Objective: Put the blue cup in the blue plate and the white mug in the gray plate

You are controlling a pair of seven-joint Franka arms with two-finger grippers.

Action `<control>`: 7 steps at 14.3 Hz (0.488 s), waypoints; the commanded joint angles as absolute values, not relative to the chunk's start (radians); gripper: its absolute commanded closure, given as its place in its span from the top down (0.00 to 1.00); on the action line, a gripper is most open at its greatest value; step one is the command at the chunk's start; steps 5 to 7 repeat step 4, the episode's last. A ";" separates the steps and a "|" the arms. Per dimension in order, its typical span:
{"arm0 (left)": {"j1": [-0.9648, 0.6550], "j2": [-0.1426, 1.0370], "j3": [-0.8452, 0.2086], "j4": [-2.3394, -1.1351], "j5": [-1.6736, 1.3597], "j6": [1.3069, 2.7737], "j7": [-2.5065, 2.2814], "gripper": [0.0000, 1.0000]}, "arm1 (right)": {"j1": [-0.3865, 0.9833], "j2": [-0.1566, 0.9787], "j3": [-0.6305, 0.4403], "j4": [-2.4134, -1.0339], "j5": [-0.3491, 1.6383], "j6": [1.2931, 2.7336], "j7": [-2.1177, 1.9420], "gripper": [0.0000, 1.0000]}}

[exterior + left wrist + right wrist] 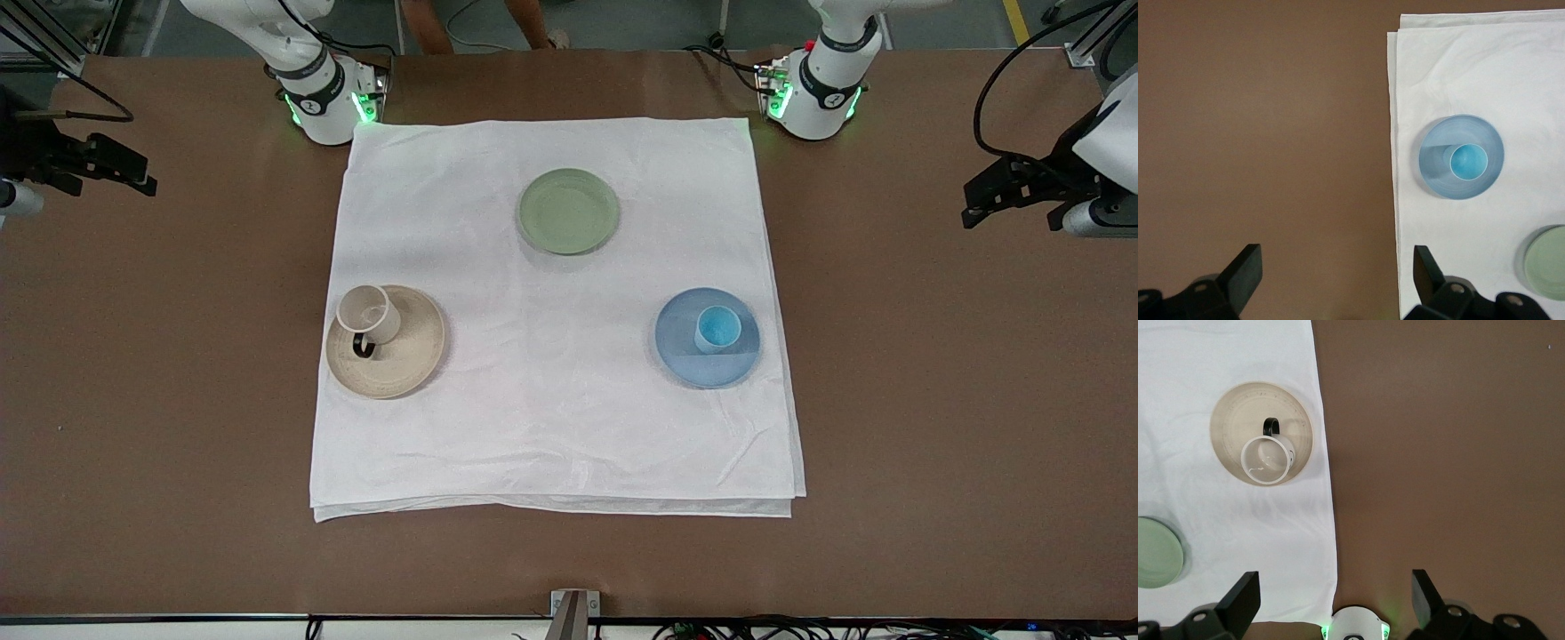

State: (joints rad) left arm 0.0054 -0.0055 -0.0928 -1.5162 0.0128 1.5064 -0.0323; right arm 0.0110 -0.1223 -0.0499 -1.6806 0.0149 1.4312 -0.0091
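- Front view: a white cloth [556, 320] lies spread on the brown table [960, 400], with 3 plates on it.
- Front view: the blue cup [717, 328] stands upright on the blue plate [707, 363], toward the left arm's end of the table.
- Front view: the white mug [367, 313] stands upright on the gray plate [404, 351], toward the right arm's end. It sits close to the plate's rim, and its black handle points toward the front camera.
- Front view: the pale green plate [568, 211] has nothing on it. It lies between the 2 other plates and farther from the front camera than both.
- Front view: the left gripper [996, 191] waits over bare table off the cloth at the left arm's end. The right gripper [111, 164] waits over bare table at the right arm's end.
- Left wrist view: the left gripper [1337, 270] has its 2 dark fingers [1245, 270] spread wide with nothing between them. It hangs over the brown table. The blue cup [1468, 162] sits in the middle of the blue plate [1438, 150], and part of the pale green plate [1548, 263] shows.
- Right wrist view: the right gripper [1335, 593] also has its fingers [1241, 597] spread wide and holds nothing. The white mug [1268, 459] sits on the gray plate [1238, 420], well apart from the gripper. Part of the pale green plate [1158, 553] shows too.
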 commanded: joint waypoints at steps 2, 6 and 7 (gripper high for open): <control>0.008 -0.017 -0.092 -1.513 0.006 1.491 -0.023 1.00 | -0.012 -0.156 -0.032 -1.707 0.008 1.485 -0.021 1.00; 0.008 -0.017 -0.092 -1.513 0.006 1.488 -0.026 1.00 | -0.012 -0.156 -0.034 -1.704 0.008 1.489 -0.021 1.00; 0.008 -0.017 -0.092 -1.513 0.006 1.488 -0.026 1.00 | -0.012 -0.156 -0.034 -1.704 0.008 1.489 -0.021 1.00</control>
